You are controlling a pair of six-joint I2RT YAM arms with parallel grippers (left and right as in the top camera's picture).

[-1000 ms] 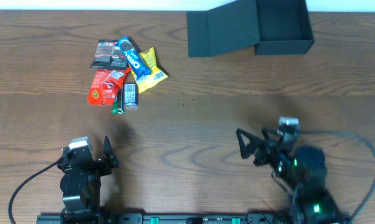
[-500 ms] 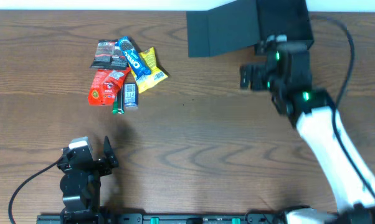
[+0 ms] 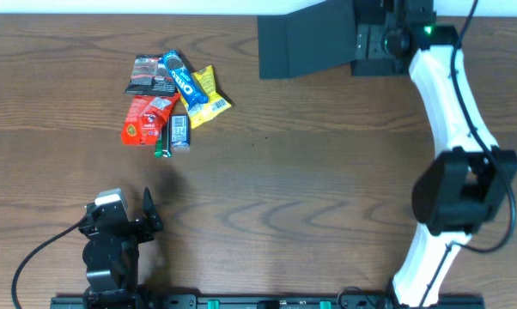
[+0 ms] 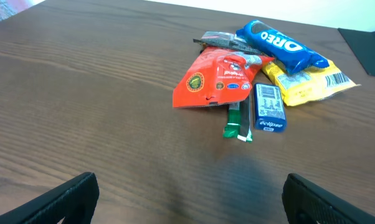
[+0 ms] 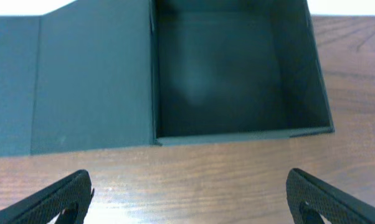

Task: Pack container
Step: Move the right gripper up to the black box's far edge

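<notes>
Right end effector (image 5: 190, 202): jaws spread wide, nothing between them, poised just short of the dark teal-black matte cardboard container (image 5: 231, 74). The box sits at 1 o'clock on the brown wood-grain surface (image 3: 284, 172), flap lid laid open toward 9. Left end effector (image 4: 189, 205): also wide apart and empty, low at 7 o'clock. A heap of snack packets (image 3: 173, 99) lies at 10 o'clock.

The container (image 5: 237, 68) sits far right on the table (image 3: 327, 172), flap (image 5: 91, 74) lying leftward; snack packets (image 3: 168, 99), apparently overlapping, cluster well left.
</notes>
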